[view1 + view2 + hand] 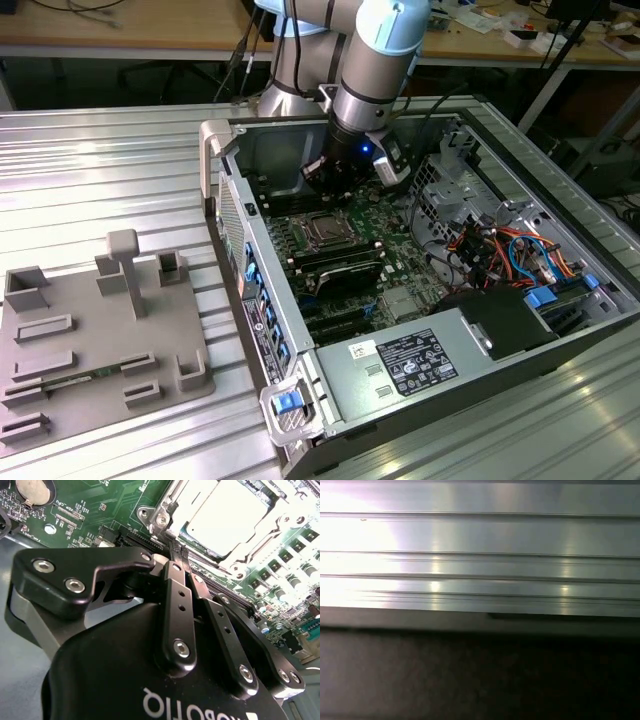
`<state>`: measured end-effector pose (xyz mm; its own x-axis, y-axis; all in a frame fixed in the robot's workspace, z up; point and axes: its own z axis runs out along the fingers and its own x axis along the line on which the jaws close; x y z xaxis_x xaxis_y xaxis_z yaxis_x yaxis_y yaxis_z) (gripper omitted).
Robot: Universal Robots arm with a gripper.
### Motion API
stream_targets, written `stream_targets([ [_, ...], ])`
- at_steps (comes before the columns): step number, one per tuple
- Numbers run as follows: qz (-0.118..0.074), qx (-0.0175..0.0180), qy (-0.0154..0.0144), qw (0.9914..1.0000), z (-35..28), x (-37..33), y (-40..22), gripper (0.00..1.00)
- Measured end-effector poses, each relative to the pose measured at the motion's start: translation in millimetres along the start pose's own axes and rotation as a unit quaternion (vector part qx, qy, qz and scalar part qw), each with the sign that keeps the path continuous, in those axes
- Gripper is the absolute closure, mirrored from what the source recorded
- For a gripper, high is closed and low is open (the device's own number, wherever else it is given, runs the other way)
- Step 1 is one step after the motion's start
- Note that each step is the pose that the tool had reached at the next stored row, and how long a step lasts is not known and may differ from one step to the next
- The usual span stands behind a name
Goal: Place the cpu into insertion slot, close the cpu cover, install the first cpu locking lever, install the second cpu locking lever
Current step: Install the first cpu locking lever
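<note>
gripper point(176, 555): fingers pressed together, tips at socket edge, possibly on locking lever. cpu point(227, 517): seated in insertion slot point(322, 229), under closed cpu cover point(165, 517). computer case point(250, 290): open.

One cpu point(227, 520), one pincer point(176, 555)

We see the arm point(372, 60) coming down steeply from the far side in the exterior view, wrist pointing downward, with a blue light lit on the black wrist section. In the second wrist view the gripper point(176, 555) shows its black body and linkage bars, and the two fingers point(181, 582) run side by side, pressed together at the tips with no gap between them.
</note>
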<state>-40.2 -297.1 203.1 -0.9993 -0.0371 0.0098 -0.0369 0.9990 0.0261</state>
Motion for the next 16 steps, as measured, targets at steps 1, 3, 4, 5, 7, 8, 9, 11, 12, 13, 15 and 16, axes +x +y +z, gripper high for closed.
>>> stream_targets([
  [1, 0.000, -0.0001, -0.0001, 1.00000, -0.3, 0.0, 0.0, 0.89],
  [3, 0.000, -0.0004, -0.0003, 1.00000, -1.3, -0.1, 0.1, 0.89],
  [4, 0.000, -0.0004, -0.0003, 1.00000, -1.7, -0.1, 0.2, 0.89],
  [5, 0.000, -0.0003, -0.0003, 1.00000, -2.2, -0.1, 0.2, 0.89],
  [7, 0.000, -0.0002, -0.0001, 1.00000, -2.8, 0.0, 0.1, 0.89],
  [8, 0.000, -0.0002, -0.0001, 1.00000, -2.8, 0.0, 0.1, 0.89],
  [9, 0.000, -0.0002, -0.0001, 1.00000, -2.8, 0.0, 0.1, 0.89],
  [11, 0.000, -0.0001, -0.0001, 1.00000, -2.9, -0.1, 0.1, 0.89],
  [12, 0.000, -0.0001, 0.0000, 1.00000, -2.9, -0.2, 0.1, 0.89],
  [13, 0.000, 0.0000, 0.0000, 1.00000, -3.0, -0.5, 0.0, 0.89],
  [15, 0.000, 0.0000, 0.0000, 1.00000, -3.0, -1.4, 0.0, 0.89],
  [16, 0.000, -0.0001, -0.0001, 1.00000, -2.9, -2.0, 0.0, 0.89],
])
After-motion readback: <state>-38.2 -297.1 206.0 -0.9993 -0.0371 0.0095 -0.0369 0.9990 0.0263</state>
